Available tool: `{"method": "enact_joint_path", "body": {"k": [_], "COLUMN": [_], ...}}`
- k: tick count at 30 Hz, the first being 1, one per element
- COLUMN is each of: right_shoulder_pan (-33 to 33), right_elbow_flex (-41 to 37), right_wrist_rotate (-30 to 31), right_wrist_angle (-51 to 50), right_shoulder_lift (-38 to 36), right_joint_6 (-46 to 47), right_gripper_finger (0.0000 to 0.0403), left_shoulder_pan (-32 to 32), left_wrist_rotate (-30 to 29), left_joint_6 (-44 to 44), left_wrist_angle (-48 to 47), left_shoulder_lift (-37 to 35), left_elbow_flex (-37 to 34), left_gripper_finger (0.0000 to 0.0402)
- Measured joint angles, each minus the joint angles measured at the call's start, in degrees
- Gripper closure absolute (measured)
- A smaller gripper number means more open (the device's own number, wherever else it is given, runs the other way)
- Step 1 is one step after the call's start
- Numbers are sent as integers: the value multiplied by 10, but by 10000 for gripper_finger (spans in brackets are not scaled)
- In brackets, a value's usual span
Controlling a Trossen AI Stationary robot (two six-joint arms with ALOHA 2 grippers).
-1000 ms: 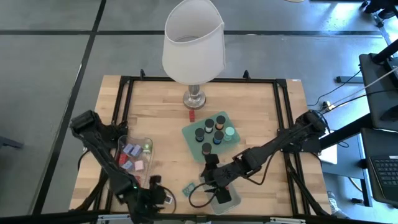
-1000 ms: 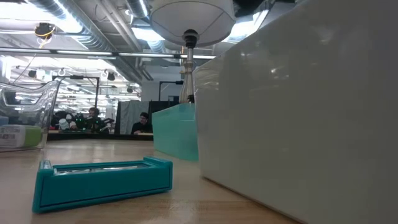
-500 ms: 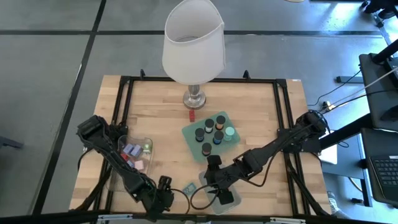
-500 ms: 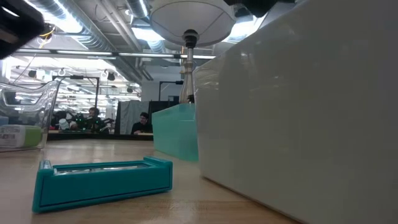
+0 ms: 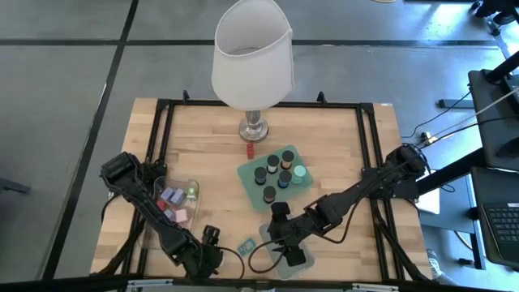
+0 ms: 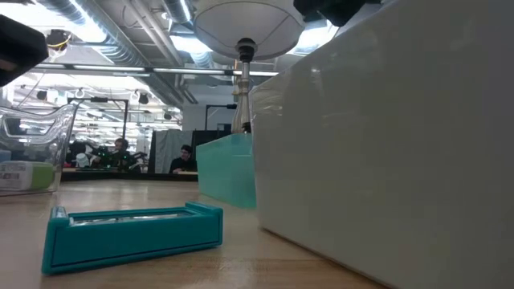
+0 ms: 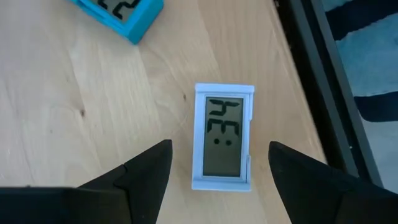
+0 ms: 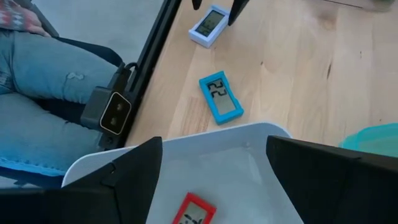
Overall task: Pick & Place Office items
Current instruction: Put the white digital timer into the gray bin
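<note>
Left wrist view: we see the left gripper (image 7: 219,163) spread above a white rectangle (image 7: 224,136).
Right gripper (image 8: 213,163) spread over a tray (image 8: 249,149) holding a red rectangle (image 8: 193,211).

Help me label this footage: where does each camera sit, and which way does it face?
High: overhead, straight down on the table and both arms.
Low: tabletop height, level past the teal display.
Left wrist: down past the open left claw at the white display.
Right wrist: past the open right claw over a white tray.
Both wrist views share the two displays.
</note>
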Motion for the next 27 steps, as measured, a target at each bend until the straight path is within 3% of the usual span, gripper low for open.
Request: {"method": "enact_joint_path", "body": {"k": [13, 17, 23, 27], "right_shoulder_pan": [0, 0, 0, 0], "right_elbow_flex": [0, 0, 0, 2], "right_wrist_rotate": [0, 0, 0, 0], "right_wrist_angle": [-2, -4, -7, -15], "right_shoulder_lift": [0, 0, 0, -1], "right_joint_6": [10, 9, 22, 88], "right_gripper_finger": [112, 112, 112, 112], "left_shoulder_pan": [-1, -1, 1, 1], "left_wrist_rotate": [-22, -31, -63, -63], "left_joint_6": [-2, 15, 29, 29], "left_wrist_angle": [37, 39, 62, 59], "left_shoulder_lift": [-2, -2, -1, -8], "left_elbow_flex": [-56, -56, -56, -46], "left_gripper_finger": [141, 170, 254, 254]}}
